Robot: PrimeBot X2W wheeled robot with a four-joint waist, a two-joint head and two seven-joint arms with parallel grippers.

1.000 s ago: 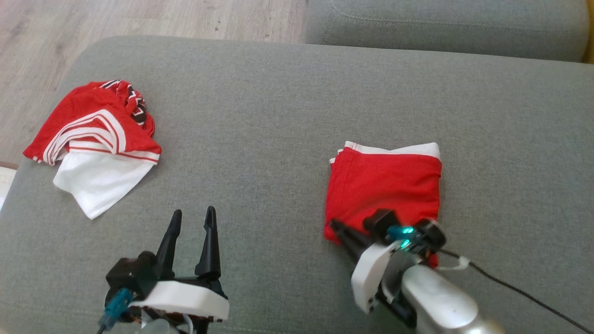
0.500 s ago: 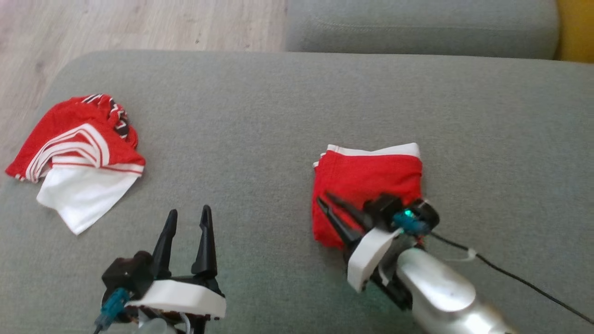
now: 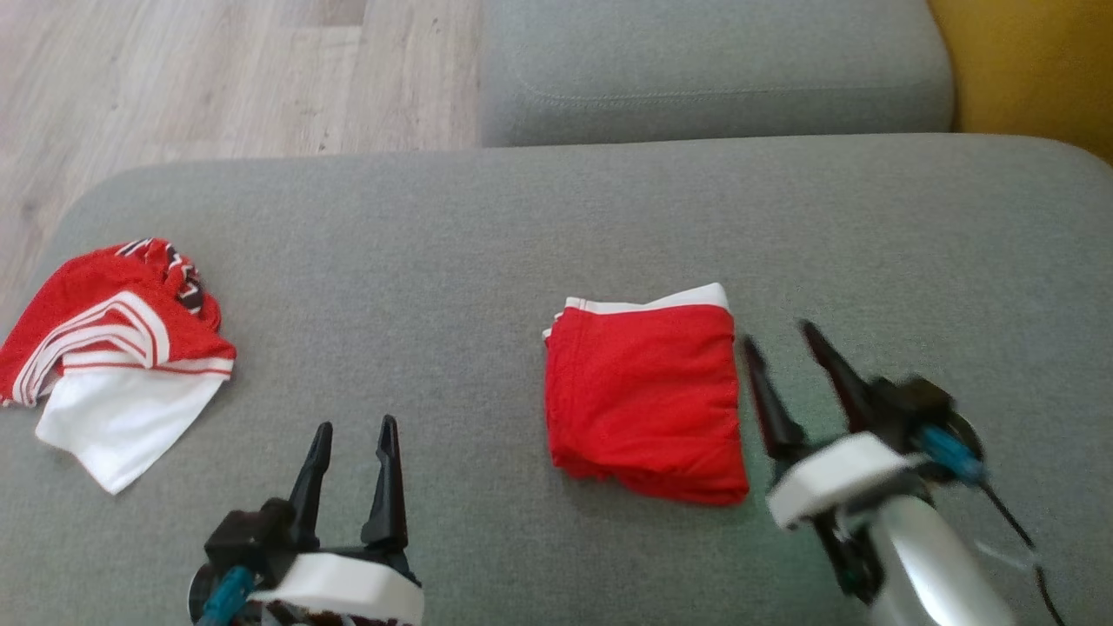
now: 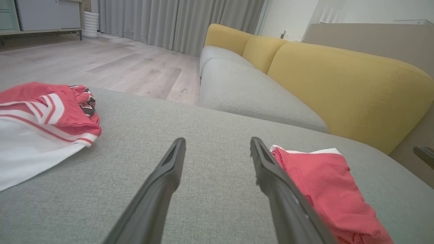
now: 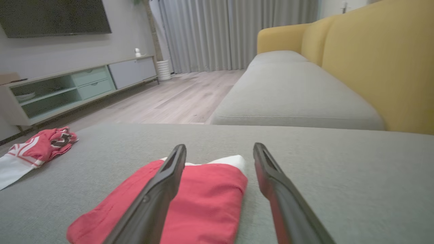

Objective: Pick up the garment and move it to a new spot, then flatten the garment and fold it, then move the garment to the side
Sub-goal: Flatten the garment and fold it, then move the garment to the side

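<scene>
Folded garment: The red garment (image 3: 645, 400), white band showing along its far edge, is lying as a compact, squared bundle near the middle of the grey cushion (image 3: 487, 235). Nothing is holding it.
Right gripper: The right gripper (image 3: 777, 334) is hovering just beside the bundle's right edge with its fingers spread wide and nothing between them. Whether a fingertip is brushing the cloth cannot be told.
Left gripper: The left gripper (image 3: 356, 424) is waiting raised above the near edge of the cushion, jaws wide and empty, well apart from both pieces of clothing.
Second garment: A crumpled red-and-white jersey (image 3: 113, 365) is sitting in a loose heap at the cushion's far left, well apart from the bundle.
Why it is lying so: The bundle's neat edges and the spread fingers beside it are suggesting a finished fold that is resting under its own weight.
Stage: Folding is looking complete. Whether this spot is counting as "the side" is hard to judge.
Risk: Any sideways nudge from the right fingers is likely to spoil the fold.
</scene>
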